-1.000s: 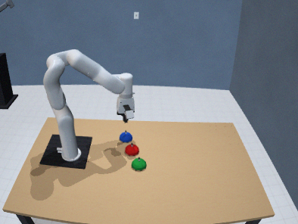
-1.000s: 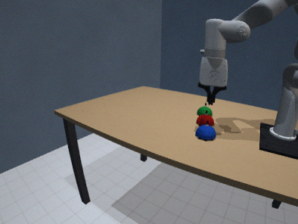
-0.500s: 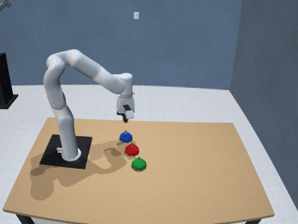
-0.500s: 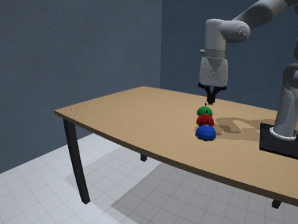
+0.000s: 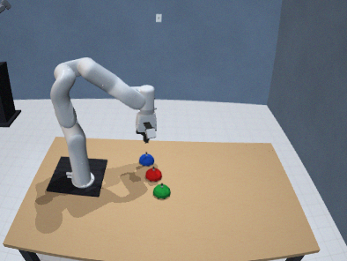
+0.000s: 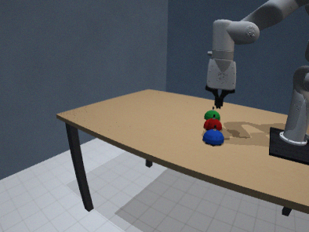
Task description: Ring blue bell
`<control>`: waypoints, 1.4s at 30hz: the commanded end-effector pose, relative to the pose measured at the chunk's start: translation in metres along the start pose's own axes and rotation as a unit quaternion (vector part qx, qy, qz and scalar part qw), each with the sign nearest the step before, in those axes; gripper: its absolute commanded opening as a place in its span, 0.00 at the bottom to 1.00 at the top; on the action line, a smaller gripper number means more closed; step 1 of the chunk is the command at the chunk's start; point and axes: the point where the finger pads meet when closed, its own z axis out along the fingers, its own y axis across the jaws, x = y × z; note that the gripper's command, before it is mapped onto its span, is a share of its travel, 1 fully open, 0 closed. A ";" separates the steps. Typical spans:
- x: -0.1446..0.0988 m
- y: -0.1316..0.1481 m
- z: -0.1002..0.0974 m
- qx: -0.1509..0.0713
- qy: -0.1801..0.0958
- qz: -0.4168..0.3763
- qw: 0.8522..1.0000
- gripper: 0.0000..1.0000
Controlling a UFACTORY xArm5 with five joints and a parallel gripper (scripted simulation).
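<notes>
Three bells stand in a row on the wooden table. The blue bell (image 5: pixel 146 159) is nearest the arm's base; in the exterior view it (image 6: pixel 213 136) is the front one. The red bell (image 5: pixel 153 175) (image 6: pixel 212 125) is in the middle and the green bell (image 5: pixel 161 190) (image 6: pixel 212 115) is at the other end. My gripper (image 5: pixel 145 140) (image 6: pixel 218 104) points straight down with its fingers shut on nothing. It hangs a short way above the blue bell and does not touch it.
The arm's black base plate (image 5: pixel 77 175) sits at the table's left side. The table's edges lie well away from the bells.
</notes>
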 end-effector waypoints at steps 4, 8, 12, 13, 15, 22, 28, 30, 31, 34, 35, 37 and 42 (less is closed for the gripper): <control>0.000 -0.001 -0.001 0.002 0.000 0.000 1.000 0.00; 0.000 -0.001 0.000 0.002 0.000 0.000 1.000 0.00; 0.000 -0.001 0.002 0.002 0.000 0.000 1.000 0.00; 0.000 -0.001 0.002 0.002 0.000 0.000 1.000 0.00; 0.000 -0.001 0.004 0.002 0.000 0.000 1.000 0.00; 0.000 -0.001 0.013 0.002 0.000 0.000 1.000 0.00; 0.000 -0.002 0.020 0.002 0.000 0.000 1.000 0.00; 0.000 -0.002 0.024 0.002 0.000 0.000 1.000 0.00; 0.000 -0.002 0.026 0.002 0.000 0.000 1.000 0.00; 0.000 -0.002 0.031 0.002 0.000 0.000 1.000 0.00; 0.000 -0.002 0.033 0.002 0.000 0.000 1.000 0.00; 0.000 -0.002 0.037 0.002 0.000 0.000 1.000 0.00; -0.001 -0.002 0.042 0.002 0.000 0.000 1.000 0.00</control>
